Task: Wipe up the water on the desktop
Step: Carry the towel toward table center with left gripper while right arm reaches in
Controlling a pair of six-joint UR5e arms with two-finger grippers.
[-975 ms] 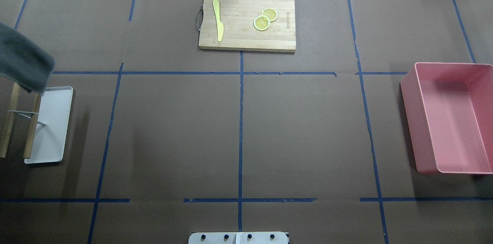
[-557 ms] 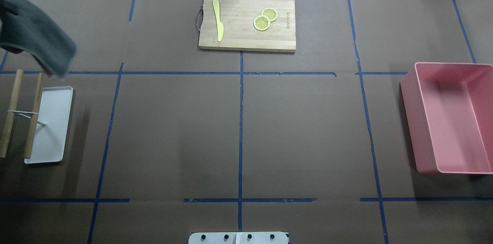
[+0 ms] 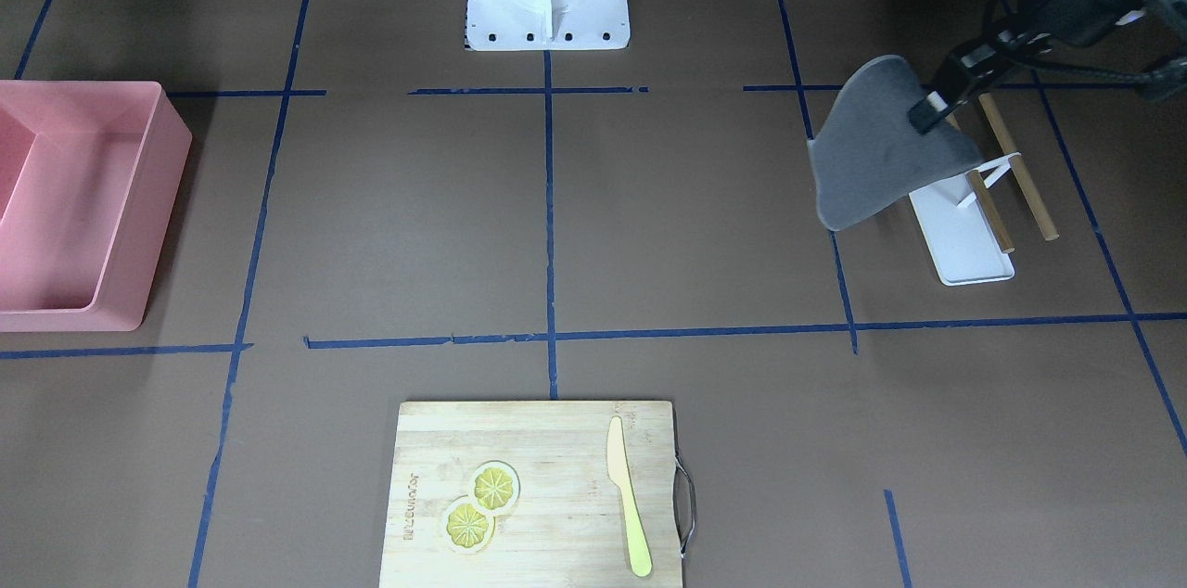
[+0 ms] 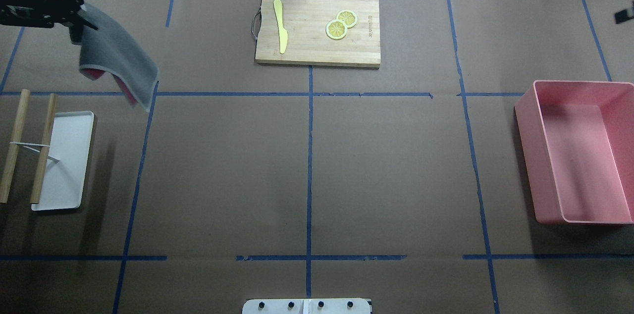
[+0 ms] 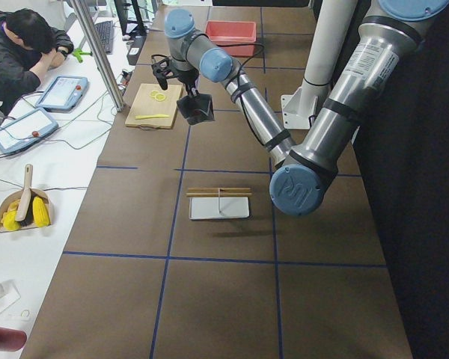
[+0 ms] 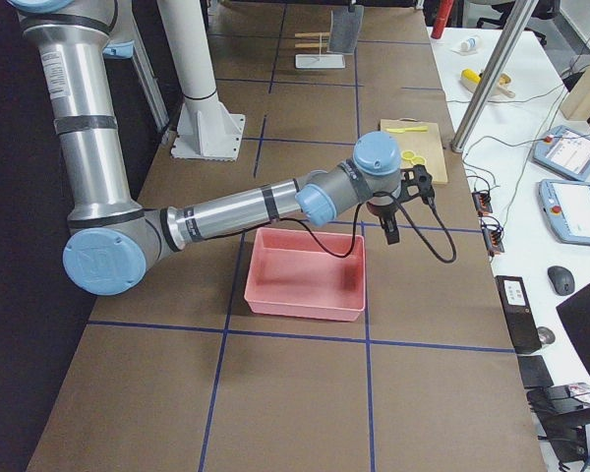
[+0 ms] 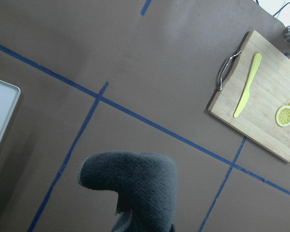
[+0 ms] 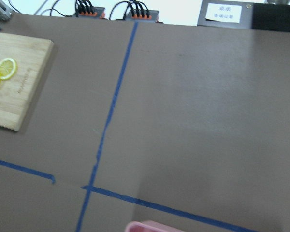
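Brown worktop crossed by blue tape fills the front-facing view: left claw clenched on a grey cloth hanging near a white tray with wooden rack, pink bin far across, bamboo cutting board with yellow knife and lemon slices at the near edge. Overhead, the cloth hangs above bare worktop, well apart from the board. Right side view: right claw hovers by the bin's rim, grip cannot be told; side desk with tablets alongside.
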